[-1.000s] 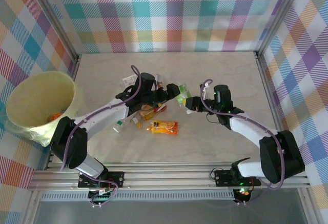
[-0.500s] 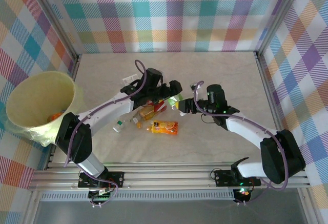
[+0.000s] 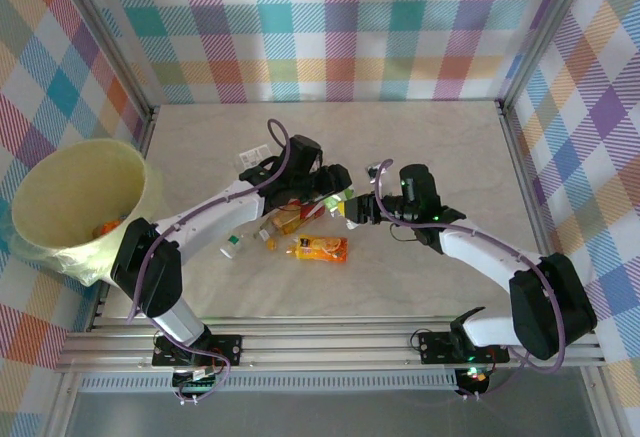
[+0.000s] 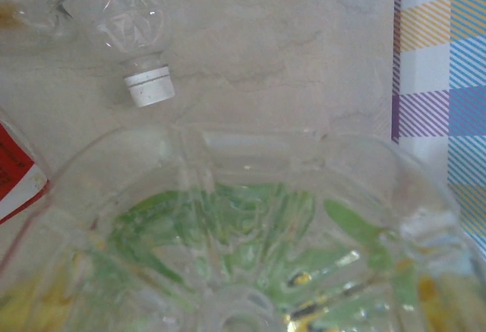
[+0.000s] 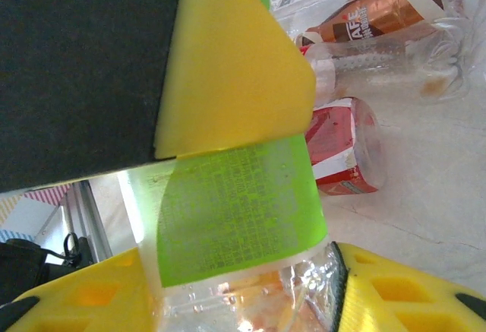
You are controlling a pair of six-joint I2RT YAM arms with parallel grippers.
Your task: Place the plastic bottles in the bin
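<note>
Between the left pincer [image 3: 336,183] and the right pincer [image 5: 292,195]: the green-label bottle [image 5: 235,218], crushed and clear, held over the right end of the heap of bottles [image 3: 285,219].
Right pincer: clenched on the green-label bottle, with one yellow finger on each side.
Left pincer: right up against the same bottle from the other side. Its wrist camera looks straight onto a clear ribbed bottle base with green showing through. I cannot tell whether its fingers have hold of the bottle.
Heap of bottles: lying close together on the bench [image 3: 450,147], just under and to the left of the pincers. Among them are a red-label bottle [image 5: 342,150], a brown-label bottle [image 5: 380,5] and a clear bottle with a white cap [image 4: 149,86].
Orange bottle [image 3: 320,248]: flat on the bench at the near edge of the heap.
Green-capped bottle [image 3: 230,249]: small and pale, a little apart on the heap's left side.
Bin [image 3: 75,192]: pale yellow-green, at the far left beside the bench's edge, well apart from the heap. Its mouth is tilted up toward the top camera, and something orange [image 3: 105,227] lies low inside it.
Bench: pale, faintly marbled.
Walls [image 3: 330,27]: pastel checked cloth on three sides.
</note>
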